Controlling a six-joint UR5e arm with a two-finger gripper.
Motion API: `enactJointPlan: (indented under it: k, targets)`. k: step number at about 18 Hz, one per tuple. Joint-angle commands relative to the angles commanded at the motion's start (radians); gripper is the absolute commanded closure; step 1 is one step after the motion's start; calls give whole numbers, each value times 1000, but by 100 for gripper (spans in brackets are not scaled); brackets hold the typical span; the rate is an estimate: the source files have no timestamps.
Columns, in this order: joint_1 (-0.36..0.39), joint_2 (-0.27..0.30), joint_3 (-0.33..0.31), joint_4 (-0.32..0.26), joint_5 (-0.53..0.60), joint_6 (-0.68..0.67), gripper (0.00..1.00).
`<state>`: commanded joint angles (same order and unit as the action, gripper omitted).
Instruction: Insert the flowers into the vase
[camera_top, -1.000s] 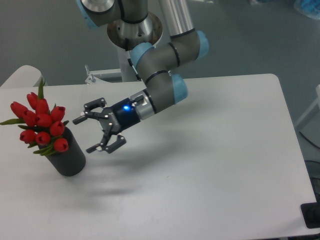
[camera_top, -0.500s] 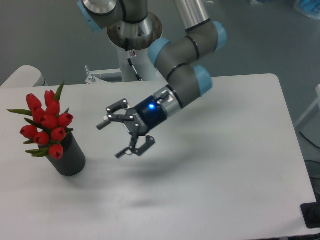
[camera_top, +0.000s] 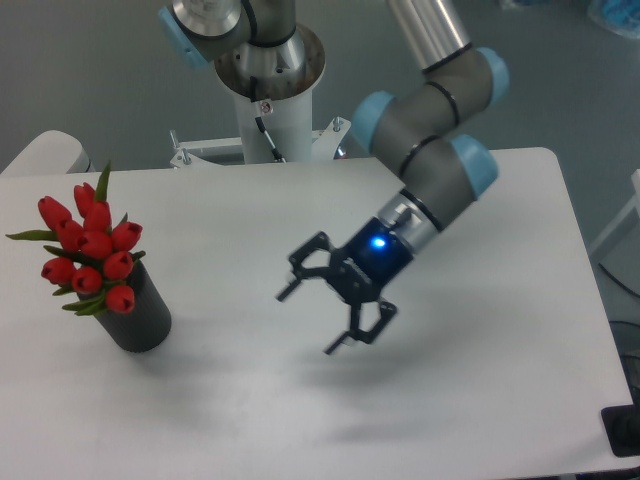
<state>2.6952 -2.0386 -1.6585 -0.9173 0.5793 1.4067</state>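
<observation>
a wide white table (camera_top: 480, 400) with rounded corners fills most of the view, matte and a little glossy under the overhead light, with grey floor (camera_top: 90, 70) beyond its far edge. near the table's left end sits the vase (camera_top: 137, 314), a plain black cylinder standing upright on the surface. the flowers (camera_top: 90, 256) are in it: a tight bunch of red tulip buds with green leaves, the stems down inside the hole and hidden from here. the bunch runs roughly vertical but leans a bit to the left and away, so the heads hang over the vase's left rim and the topmost bud and a pointed leaf reach toward the table's far edge. one leaf sticks out sideways to the left.

well apart from the vase, over the middle of the table, the gripper (camera_top: 314, 321) hangs above the surface with its two dark fingers (camera_top: 300, 275) spread wide and nothing between them. it points down and to the left, toward the vase side. a blue light (camera_top: 377, 241) glows on the wrist just behind it. the arm (camera_top: 435, 150) rises grey with pale blue joint caps up to the right, and its base column (camera_top: 265, 80) stands just past the table's far edge.
</observation>
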Motion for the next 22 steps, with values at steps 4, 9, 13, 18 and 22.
enactJointPlan:
  k: [4,9,13,18,22]
  targets:
    - [-5,-11,57,-6,257,0,0]
    - [-41,-49,143,-31,477,9,0]
    - [-57,-60,172,-55,606,15,0]
    - [-115,-98,282,-245,868,132,0]
    - [-124,-123,328,-290,907,181,0]
